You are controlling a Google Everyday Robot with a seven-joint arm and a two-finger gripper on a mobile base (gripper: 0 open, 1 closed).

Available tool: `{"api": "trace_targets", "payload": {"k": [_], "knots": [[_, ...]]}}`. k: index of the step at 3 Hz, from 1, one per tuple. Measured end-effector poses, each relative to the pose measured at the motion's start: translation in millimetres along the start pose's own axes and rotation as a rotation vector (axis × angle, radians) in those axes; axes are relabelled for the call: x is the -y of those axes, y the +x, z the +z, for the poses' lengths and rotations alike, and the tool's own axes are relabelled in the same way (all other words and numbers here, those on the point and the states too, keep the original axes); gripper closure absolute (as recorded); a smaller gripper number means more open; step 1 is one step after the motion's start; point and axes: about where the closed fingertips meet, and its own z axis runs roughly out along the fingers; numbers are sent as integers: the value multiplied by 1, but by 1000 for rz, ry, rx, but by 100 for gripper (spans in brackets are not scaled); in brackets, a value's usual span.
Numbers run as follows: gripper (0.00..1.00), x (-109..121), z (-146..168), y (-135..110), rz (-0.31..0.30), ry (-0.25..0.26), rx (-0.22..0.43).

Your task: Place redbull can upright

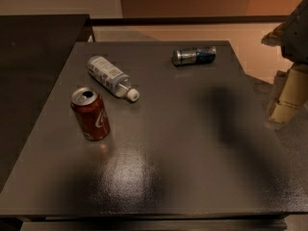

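Note:
The redbull can [194, 56] is a slim silver and dark blue can. It lies on its side near the far edge of the dark grey table [192, 153], with its long axis running left to right. My gripper [287, 96] hangs at the right edge of the view, beyond the table's right edge. It is well to the right of the can, nearer the camera, and holds nothing that I can see. The arm [294, 32] above it is cut off by the frame.
A red cola can [90, 113] stands upright at the table's left. A clear white-capped plastic bottle [112, 77] lies on its side just behind it. A second dark table [33, 71] adjoins on the left. Light floor lies beyond the far edge.

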Motion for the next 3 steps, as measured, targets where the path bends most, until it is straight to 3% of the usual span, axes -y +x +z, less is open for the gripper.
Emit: {"api": "trace_targets", "payload": {"k": [1,3], "knots": [[0,5,0,-1,-1,4,5],[0,55,26,-23,-46,17,70]]}}
